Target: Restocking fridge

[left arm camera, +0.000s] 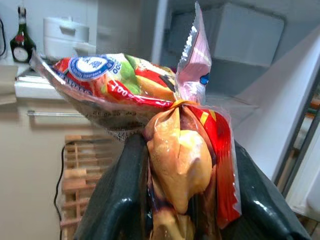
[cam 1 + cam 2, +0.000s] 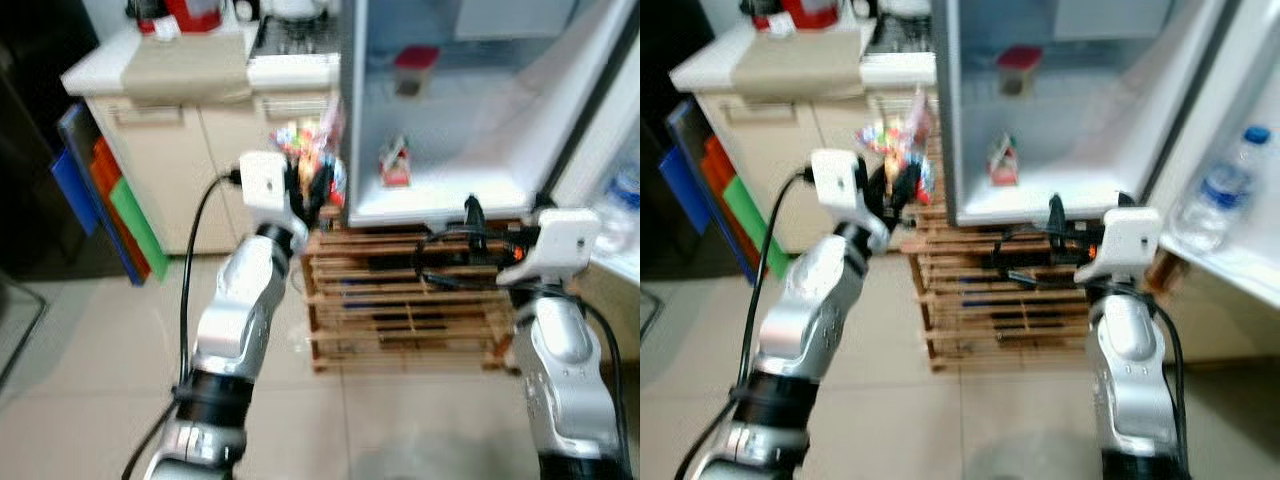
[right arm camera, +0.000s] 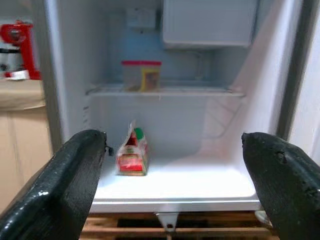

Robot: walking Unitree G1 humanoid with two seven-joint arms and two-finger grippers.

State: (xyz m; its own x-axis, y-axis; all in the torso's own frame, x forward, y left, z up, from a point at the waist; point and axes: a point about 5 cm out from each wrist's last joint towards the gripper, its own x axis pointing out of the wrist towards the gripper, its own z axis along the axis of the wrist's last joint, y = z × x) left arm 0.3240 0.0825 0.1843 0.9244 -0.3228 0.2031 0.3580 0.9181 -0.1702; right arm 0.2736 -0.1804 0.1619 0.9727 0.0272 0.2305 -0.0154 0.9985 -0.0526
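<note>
Left tool [image 2: 308, 195] raised beside the fridge [image 2: 450, 110], clamped on a snack bag [image 1: 165, 125]. Right tool [image 3: 175, 175] level before the fridge, fingers spread wide.

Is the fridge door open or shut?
Open. The fridge interior is exposed: a red-lidded tub on the shelf, a small carton on the floor below, and the door swung aside holding a bottle.

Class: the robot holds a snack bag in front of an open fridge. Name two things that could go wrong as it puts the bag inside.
1. The left gripper pinches the snack bag below its tied neck, so the bag may swing and slip out.
2. The bag hangs left of the fridge wall; moving inward, it could catch that edge or knock over the small carton on the bottom shelf.
</note>
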